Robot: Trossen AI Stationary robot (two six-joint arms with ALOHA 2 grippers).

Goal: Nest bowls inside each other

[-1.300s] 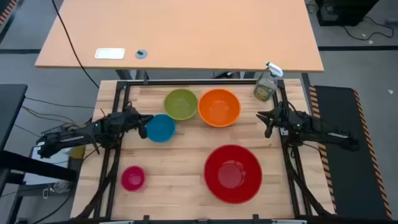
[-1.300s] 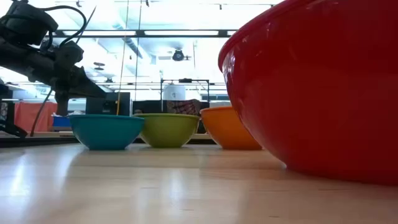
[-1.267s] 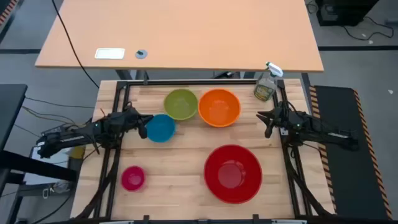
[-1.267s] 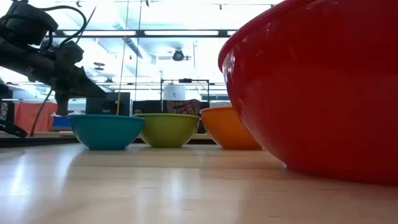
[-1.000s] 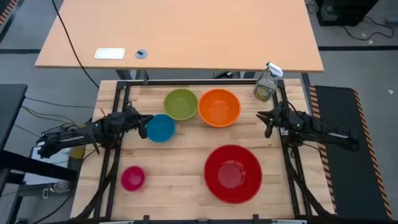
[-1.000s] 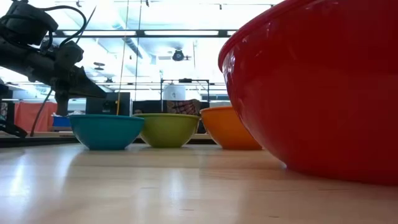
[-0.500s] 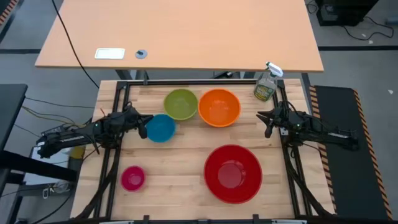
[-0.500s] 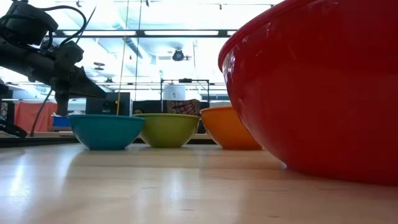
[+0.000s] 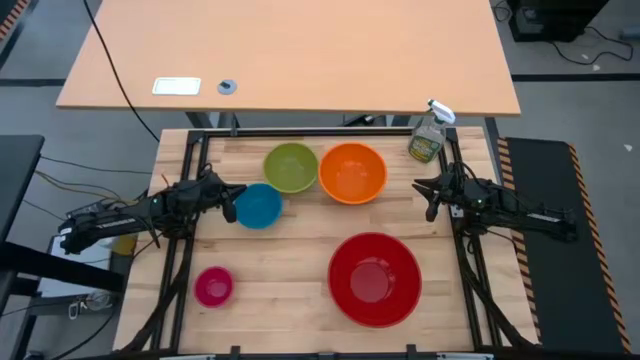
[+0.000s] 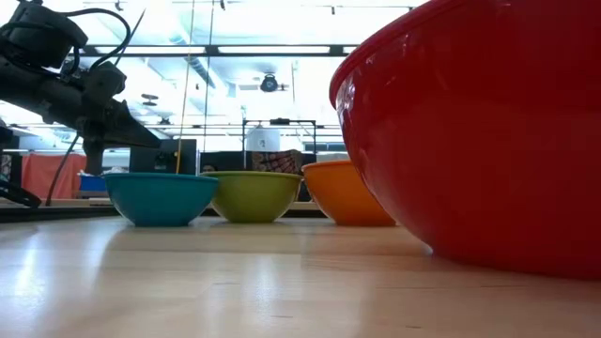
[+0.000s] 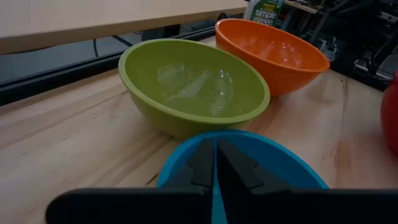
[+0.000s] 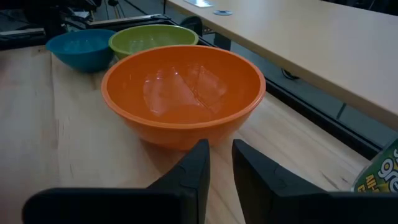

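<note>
Five bowls stand on their bases on the wooden table: lime green (image 9: 291,167) and orange (image 9: 352,172) at the far side, blue (image 9: 258,205) nearer and to their left, large red (image 9: 375,278) near right, small pink (image 9: 213,286) near left. My left gripper (image 9: 231,204) is shut and hangs just above the blue bowl's left rim (image 11: 186,155), apart from it as far as I can see. My right gripper (image 9: 430,197) sits at the table's right side, pointing at the orange bowl (image 12: 183,93), with a narrow gap between its fingers and nothing in it.
A clear spray bottle (image 9: 428,135) stands at the table's far right corner, close behind my right arm. A black frame (image 9: 300,131) runs around the table's edges. Bare wood lies between the blue and red bowls. The red bowl (image 10: 479,131) fills the low view's right side.
</note>
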